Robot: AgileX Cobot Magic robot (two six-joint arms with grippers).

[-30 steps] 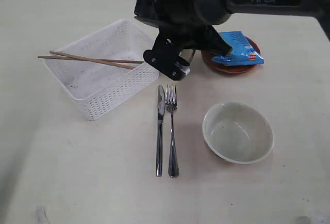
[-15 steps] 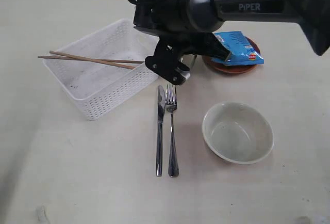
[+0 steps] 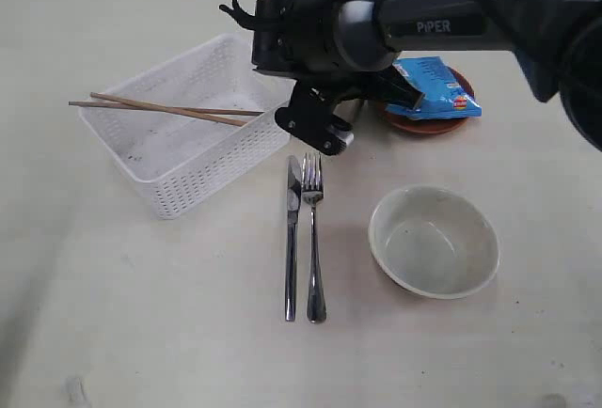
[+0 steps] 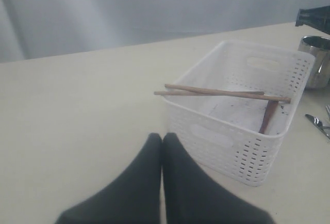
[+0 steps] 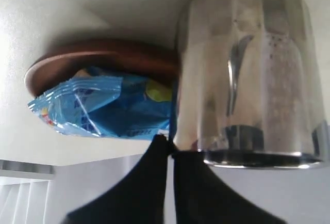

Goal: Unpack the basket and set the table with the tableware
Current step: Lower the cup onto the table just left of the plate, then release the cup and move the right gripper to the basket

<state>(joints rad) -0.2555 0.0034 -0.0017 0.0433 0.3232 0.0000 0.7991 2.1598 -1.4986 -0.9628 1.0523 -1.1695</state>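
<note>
Your right claw (image 5: 169, 142) is closed almost fully, and from its wrist view it appears to pinch the thin wall of the cup (image 5: 247, 69) at the rim. Over the last second that arm has swung round and the claw has slid a little toward 4 o'clock, while the cup has hardly shifted. It stands upright between the basket (image 3: 202, 168) and the plate (image 3: 423, 126), at 9 o'clock from the plate and 1 o'clock from the fork's tines. That reads as the cup being out of the basket and down at its place, so you are probably at the release, though contact with the tabletop (image 3: 141, 314) is hidden behind the arm. Your left claw (image 4: 162, 140) is closed on nothing, hanging at 9 o'clock from the basket. The knife (image 3: 292, 239) and fork (image 3: 313, 239) lie side by side at 6 o'clock, and the bowl (image 3: 433, 239) sits at 4 o'clock. The chopsticks (image 3: 169, 107) lie across the basket rim and the spoon (image 4: 269, 116) leans inside, so those are left. A packet (image 3: 435, 88) lies on the plate.
</note>
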